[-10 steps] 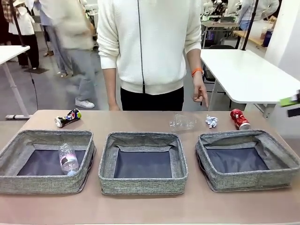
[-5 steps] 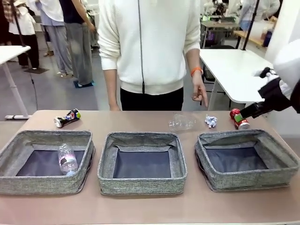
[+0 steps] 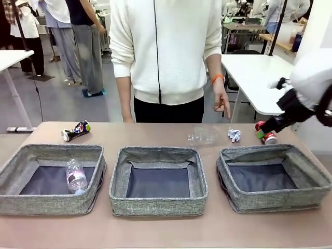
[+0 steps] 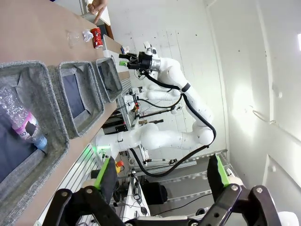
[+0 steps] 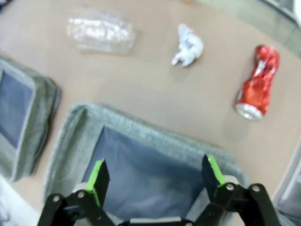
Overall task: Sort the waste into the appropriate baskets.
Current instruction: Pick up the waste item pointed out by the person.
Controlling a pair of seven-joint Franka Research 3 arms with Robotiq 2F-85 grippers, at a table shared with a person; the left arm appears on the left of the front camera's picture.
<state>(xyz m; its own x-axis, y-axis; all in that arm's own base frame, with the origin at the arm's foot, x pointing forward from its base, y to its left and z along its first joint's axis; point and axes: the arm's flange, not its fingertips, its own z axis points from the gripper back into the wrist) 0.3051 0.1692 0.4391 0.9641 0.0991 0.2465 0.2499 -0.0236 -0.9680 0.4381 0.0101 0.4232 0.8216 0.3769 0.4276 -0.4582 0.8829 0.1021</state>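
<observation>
Room is tight up close: 9 o'clock basket (image 3: pixel 49 205) holding the bottle (image 3: pixel 75 176), 6 o'clock basket (image 3: pixel 158 199) and 3 o'clock basket (image 3: pixel 275 199) side by side. My right gripper (image 5: pixel 155 179) hangs released above the last one's far rim; left gripper (image 4: pixel 161 174) released too. Beyond, open surface (image 3: pixel 155 132): dark can (image 3: pixel 75 130) at 11, crushed clear bottle (image 3: pixel 202 135), paper wad (image 3: pixel 234 135) and red can (image 5: pixel 256 89) at 1 to 2.

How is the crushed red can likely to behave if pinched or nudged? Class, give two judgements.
The crushed red can looks dented and thin-walled, so probably light and apt to buckle when pinched. It lies on its side on the table, but its twisted body would likely wobble or skid rather than roll straight.
</observation>
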